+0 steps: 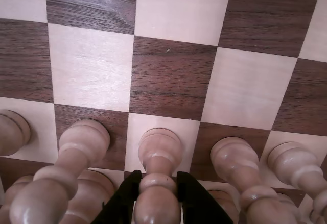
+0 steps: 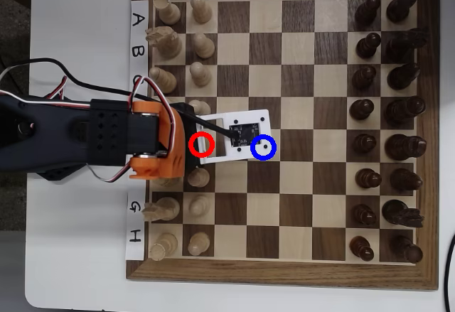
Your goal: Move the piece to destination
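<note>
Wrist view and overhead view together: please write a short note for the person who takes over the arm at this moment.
Gripper: its two black fingers stand on either side of the piece, a pale pawn in the pawn row; the wrist view does not show whether they press it yet.
The piece stands on its row, under the arm in the overhead view, at the red ring.
Destination: blue-ringed square, two squares further out, partly under the camera mount.
Done: approach. Left: grip, lift, carry, set down.
</note>
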Available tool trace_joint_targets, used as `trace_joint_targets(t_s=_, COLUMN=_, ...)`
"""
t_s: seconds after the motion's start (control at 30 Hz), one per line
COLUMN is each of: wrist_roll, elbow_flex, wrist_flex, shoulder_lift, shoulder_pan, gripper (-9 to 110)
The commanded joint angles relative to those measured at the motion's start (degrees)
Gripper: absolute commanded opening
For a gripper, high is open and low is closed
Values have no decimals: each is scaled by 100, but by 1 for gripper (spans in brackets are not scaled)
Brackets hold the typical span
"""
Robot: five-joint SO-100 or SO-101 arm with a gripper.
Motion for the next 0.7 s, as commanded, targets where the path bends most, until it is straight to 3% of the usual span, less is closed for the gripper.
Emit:
trace_joint_targets(t_s=0.0, wrist_roll=9, elbow_flex=-44, wrist_flex=18, shoulder_lift=18, shoulder_pan=44, gripper=6)
trace_joint_targets(t_s=0.67, wrist_roll=9, elbow_flex=-606, wrist_flex=545, shoulder_lift=519, shoulder_pan=-53, gripper=0)
